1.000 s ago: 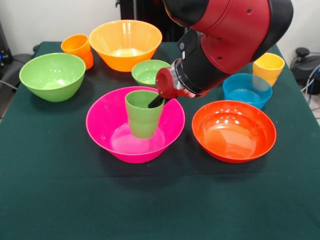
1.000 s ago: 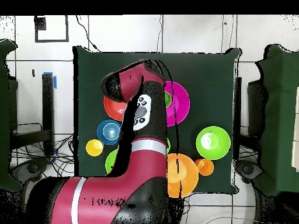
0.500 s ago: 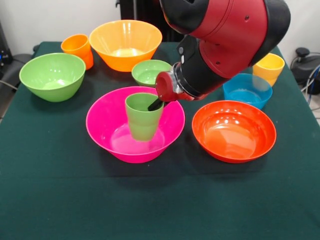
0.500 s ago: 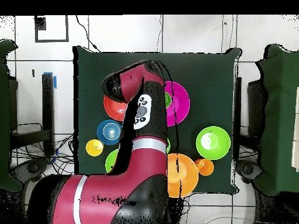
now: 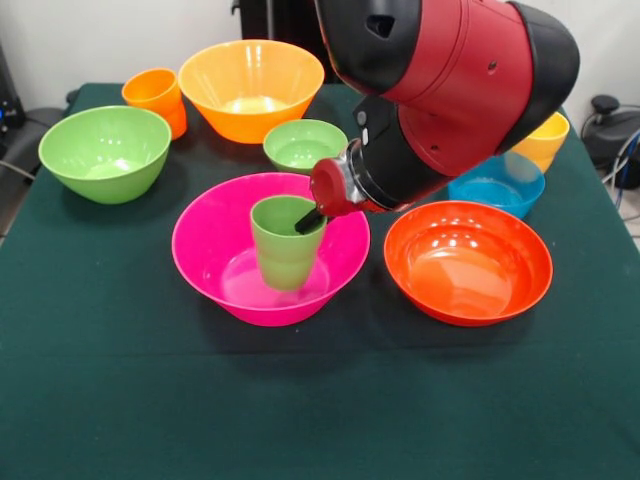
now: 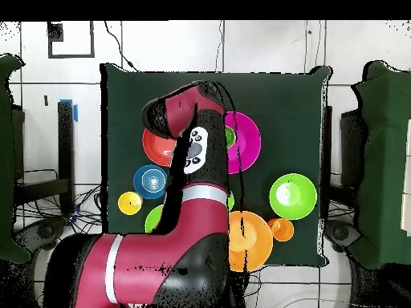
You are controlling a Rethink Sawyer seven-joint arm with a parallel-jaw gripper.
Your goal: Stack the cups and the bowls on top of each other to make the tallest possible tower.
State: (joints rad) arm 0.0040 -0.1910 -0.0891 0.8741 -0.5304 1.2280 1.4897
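Here we see a surface (image 5: 120,400) covered in dark green cloth, with a pale wall behind it in the front view and a white floor marked by dark lines around it in the overhead view. The green cup (image 5: 285,243) stands inside the big pink bowl (image 5: 210,250), mouth up, its long axis close to vertical with a slight lean. The hand (image 5: 307,219) reaches down from the red and black arm (image 5: 450,80), one dark finger inside the cup's rim; the fingers are clamped on the rim. Around the pink bowl sit a red-orange bowl (image 5: 468,262), a blue bowl (image 5: 500,183), a yellow cup (image 5: 548,135), a small green bowl (image 5: 300,145), a large orange bowl (image 5: 250,88), an orange cup (image 5: 155,95) and a light green bowl (image 5: 104,152).
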